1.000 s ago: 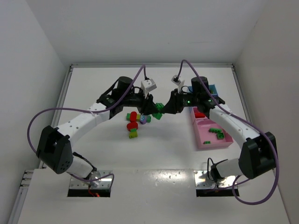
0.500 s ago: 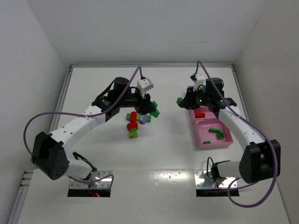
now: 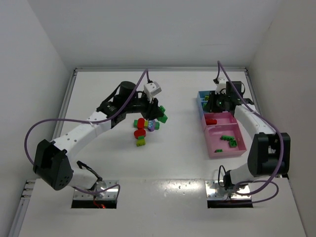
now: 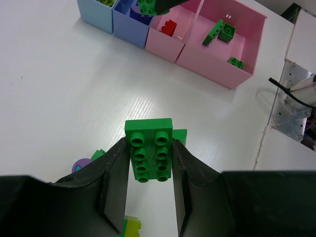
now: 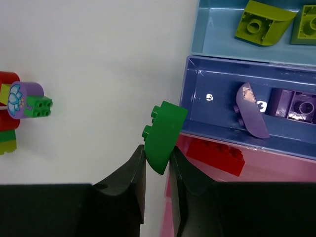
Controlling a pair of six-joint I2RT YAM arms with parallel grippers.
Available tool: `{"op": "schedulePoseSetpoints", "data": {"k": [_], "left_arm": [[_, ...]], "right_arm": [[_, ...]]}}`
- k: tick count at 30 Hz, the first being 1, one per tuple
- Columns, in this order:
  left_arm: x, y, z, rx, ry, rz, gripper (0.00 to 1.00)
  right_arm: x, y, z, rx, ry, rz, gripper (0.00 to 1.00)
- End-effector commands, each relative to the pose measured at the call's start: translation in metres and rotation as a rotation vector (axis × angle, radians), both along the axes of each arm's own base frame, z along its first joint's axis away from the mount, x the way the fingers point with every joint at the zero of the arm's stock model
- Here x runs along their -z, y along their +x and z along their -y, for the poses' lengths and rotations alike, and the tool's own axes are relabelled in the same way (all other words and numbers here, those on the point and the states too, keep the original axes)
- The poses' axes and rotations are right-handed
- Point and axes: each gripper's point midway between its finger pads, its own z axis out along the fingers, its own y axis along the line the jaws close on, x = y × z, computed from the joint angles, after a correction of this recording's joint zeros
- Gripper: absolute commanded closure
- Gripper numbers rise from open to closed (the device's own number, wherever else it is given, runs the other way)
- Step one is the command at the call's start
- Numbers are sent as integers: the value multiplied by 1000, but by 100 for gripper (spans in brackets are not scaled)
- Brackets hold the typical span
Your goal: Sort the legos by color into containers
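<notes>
**Counter and room.** You see a white counter (image 3: pixel 98 148) closed in by white walls (image 3: pixel 148 34) on three sides. Four trays stand touching in a row along the right edge, running from the far right corner toward the near edge.
- The light blue tray (image 5: pixel 217 44) holds yellow-green pieces (image 5: pixel 261 22).
- The dark blue tray (image 5: pixel 197 98) holds purple pieces (image 5: pixel 252 111).
- The small pink tray (image 4: pixel 165 42) holds a red brick (image 5: pixel 217 153).
- The large pink tray (image 4: pixel 212 69) holds green bricks (image 4: pixel 226 32).

The loose bricks (image 3: pixel 143 129) are red, yellow-green, green and purple. They lie clustered near the middle of the counter, well apart from the trays.

**Left arm.** It reaches diagonally from the near left corner to the middle of the counter. The left gripper (image 4: pixel 149 148) hangs over the far side of the cluster. Its jaws are closed part-way onto the long sides of a green two-by-four brick (image 4: pixel 149 129), studs up, held clear of the counter.

**Right arm.** It runs along the right edge toward the far right corner, with the wrist turned over the trays. The right gripper (image 5: pixel 158 154) pinches a curved green piece (image 5: pixel 164 126) between nearly closed jaws. The piece is tilted and sits above the left walls of the dark blue and small pink trays, where they meet.
</notes>
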Motion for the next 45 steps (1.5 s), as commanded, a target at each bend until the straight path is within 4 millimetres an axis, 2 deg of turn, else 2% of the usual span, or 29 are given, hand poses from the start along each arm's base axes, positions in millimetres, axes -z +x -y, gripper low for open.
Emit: {"op": "schedulePoseSetpoints", "data": {"k": [1, 4, 5, 7, 9, 10, 12, 13, 17, 20, 22, 23, 26, 27, 29, 30, 31, 35, 36, 38, 39, 41, 42, 44, 45], "left_arm": [[-11, 10, -4, -23, -26, 27, 95], [-11, 10, -4, -23, -26, 27, 95], [-11, 10, -4, -23, -26, 27, 95], [-8, 10, -2, -14, -24, 17, 95], [-5, 9, -1, -8, -27, -1, 95], [-1, 10, 0, -8, -22, -9, 95], [-6, 9, 1, 2, -31, -2, 95], [-2, 10, 2, -1, -29, -19, 95], [-6, 11, 3, -1, -34, -12, 95], [-3, 12, 4, -1, -29, -19, 95], [-3, 11, 4, 7, -32, -21, 95], [-3, 11, 4, 7, -32, -21, 95], [-3, 13, 5, 7, -32, -21, 95], [-3, 13, 5, 7, -32, -21, 95], [-3, 13, 5, 7, -32, -21, 95], [-3, 12, 6, 3, -36, -31, 95], [-3, 12, 6, -1, -40, -40, 95], [-8, 21, 0, -41, -83, -68, 95], [-4, 20, -2, -46, -95, -92, 95], [-10, 22, -3, -54, -165, -139, 96], [-5, 22, -6, -63, -181, -169, 96], [-8, 21, -2, -69, -227, -198, 97], [-6, 21, -2, -73, -233, -208, 97], [-4, 20, -1, -82, -251, -231, 97], [1, 18, -2, -84, -246, -242, 97]], "right_arm": [[-34, 4, 1, -66, -12, 79, 100], [-32, -24, 9, -137, -65, 42, 100], [-39, -34, 12, -154, -77, 62, 100], [-32, -56, 20, -218, -137, 42, 100], [-35, -71, 28, -270, -205, 56, 100], [-27, -85, 34, -281, -220, -7, 100], [-23, -96, 43, -299, -257, -39, 100], [-19, -106, 46, -330, -274, -61, 100], [-4, -133, 50, -420, -316, -161, 97], [7, -146, 54, -457, -307, -237, 93], [13, -146, 60, -451, -327, -269, 89], [15, -147, 58, -460, -328, -269, 81], [20, -146, 57, -460, -329, -288, 72], [23, -146, 57, -462, -325, -299, 56], [23, -146, 57, -464, -321, -313, 41], [18, -144, 52, -468, -283, -293, 29], [15, -141, 49, -471, -272, -279, 27], [-27, -121, 27, -485, -184, -65, 24], [-47, -117, 7, -515, -119, 37, 23], [-69, -114, -15, -539, -17, 139, 20], [-92, -107, -38, -556, 87, 222, 19], [-105, -107, -64, -577, 222, 254, 19], [-119, -104, -83, -584, 295, 262, 19], [-121, -102, -105, -612, 388, 218, 24], [-130, -100, -123, -625, 446, 213, 24]]}}
